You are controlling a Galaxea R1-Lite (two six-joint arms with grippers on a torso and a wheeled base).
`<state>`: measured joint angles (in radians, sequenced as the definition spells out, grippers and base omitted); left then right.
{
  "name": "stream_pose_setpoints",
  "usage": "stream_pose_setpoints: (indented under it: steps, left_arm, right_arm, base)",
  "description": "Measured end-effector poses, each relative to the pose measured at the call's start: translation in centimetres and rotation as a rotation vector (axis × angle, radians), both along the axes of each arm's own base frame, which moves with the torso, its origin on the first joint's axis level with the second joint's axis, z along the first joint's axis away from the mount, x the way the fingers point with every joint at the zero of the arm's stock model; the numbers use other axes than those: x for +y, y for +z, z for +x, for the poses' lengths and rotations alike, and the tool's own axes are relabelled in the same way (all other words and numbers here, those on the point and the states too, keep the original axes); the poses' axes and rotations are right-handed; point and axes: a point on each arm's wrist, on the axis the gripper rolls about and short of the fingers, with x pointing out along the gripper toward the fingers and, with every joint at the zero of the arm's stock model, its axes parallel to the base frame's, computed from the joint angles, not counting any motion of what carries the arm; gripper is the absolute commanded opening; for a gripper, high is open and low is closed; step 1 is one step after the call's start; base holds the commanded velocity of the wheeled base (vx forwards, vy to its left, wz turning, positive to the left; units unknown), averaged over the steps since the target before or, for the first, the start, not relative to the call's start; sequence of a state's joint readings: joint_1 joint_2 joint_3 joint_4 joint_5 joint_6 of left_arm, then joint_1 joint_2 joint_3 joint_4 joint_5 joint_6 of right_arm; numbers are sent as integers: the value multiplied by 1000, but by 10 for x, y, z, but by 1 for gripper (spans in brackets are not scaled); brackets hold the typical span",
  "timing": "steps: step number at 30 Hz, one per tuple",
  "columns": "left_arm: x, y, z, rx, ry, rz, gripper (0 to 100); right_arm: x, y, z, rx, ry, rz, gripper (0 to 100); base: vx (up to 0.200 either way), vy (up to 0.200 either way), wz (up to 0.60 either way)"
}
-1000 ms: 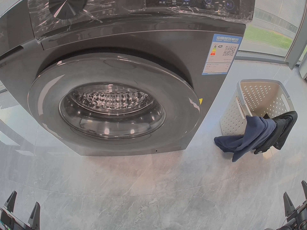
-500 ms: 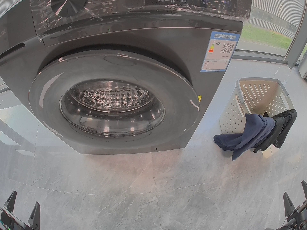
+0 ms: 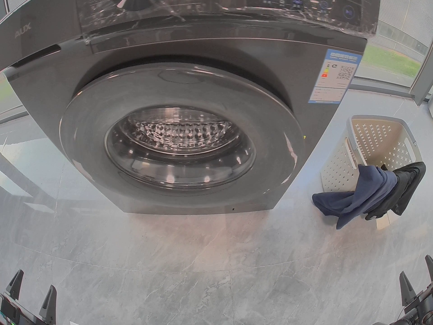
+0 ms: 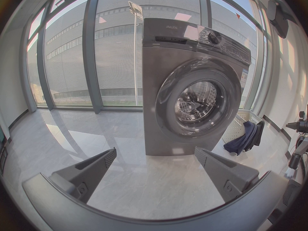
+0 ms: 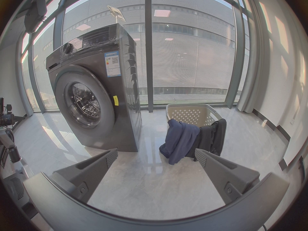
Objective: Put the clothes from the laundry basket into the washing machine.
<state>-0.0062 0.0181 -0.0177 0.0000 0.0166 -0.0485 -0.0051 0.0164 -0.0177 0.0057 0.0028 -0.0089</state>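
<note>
The dark grey washing machine (image 3: 189, 55) stands in front of me with its round glass door (image 3: 180, 145) shut. To its right on the floor is the white laundry basket (image 3: 336, 172). A navy garment (image 3: 361, 195) and a black garment (image 3: 403, 186) hang over its near rim, and the navy one trails onto the floor. My left gripper (image 3: 31, 290) is low at the near left, open and holding nothing. My right gripper (image 3: 417, 274) is low at the near right, also open, well short of the basket (image 5: 192, 113) and the navy garment (image 5: 181, 138).
Glossy grey tile floor (image 3: 203, 258) spreads between me and the machine. Tall windows (image 5: 192, 48) run behind the machine and basket, with a curtain (image 5: 256, 64) beside them. A wall (image 4: 288, 81) lies to the right of the basket.
The whole head picture has shifted, so the camera moved; the machine now sits further right and a little larger. Both grippers and the clothes are as before.
</note>
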Motion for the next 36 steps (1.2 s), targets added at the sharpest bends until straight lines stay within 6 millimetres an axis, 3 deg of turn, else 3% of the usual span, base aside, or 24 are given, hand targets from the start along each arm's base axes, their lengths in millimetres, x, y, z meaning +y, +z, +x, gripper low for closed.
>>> stream_pose_setpoints:
  steps: [8,23,32,36]
  left_arm:
    - [0,0,0,0,0,1,100]
    - [0,0,0,0,-1,2,100]
    - [0,0,0,0,1,4,100]
    - [0,0,0,0,0,7,100]
  right_arm:
    - [0,0,0,0,1,0,100]
    - [0,0,0,0,0,0,100]
    - [0,0,0,0,-1,0,100]
    - [0,0,0,0,-1,0,100]
  base:
    - [150,0,0]
    - [0,0,0]
    - [0,200,0]
    - [0,0,0]
